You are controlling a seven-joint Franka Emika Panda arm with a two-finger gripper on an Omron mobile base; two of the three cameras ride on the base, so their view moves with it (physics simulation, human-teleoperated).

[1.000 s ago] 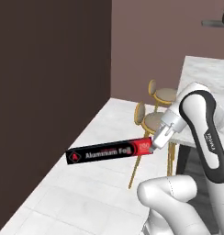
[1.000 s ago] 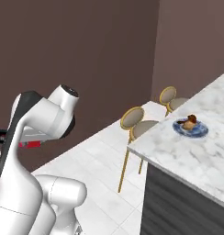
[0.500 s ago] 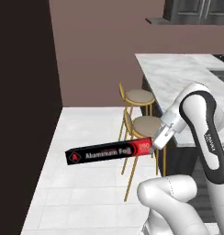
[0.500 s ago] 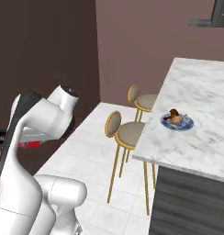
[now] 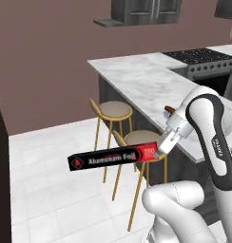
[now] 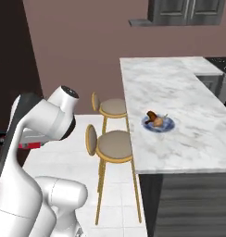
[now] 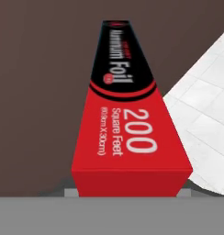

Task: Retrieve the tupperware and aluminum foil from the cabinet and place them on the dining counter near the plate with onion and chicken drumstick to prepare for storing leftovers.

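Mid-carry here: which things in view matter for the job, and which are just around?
Job:
aluminum foil, held at its red end by the end effector
plate with chicken drumstick
dining counter

Just around:
two bar stools
stove

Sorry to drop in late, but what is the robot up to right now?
The gripper holds the aluminum foil by its red end, the carton sticking out level above the floor beside two stools. The dining counter lies ahead, where the plate with the chicken drumstick sits near the edge. The foil is not yet set down.
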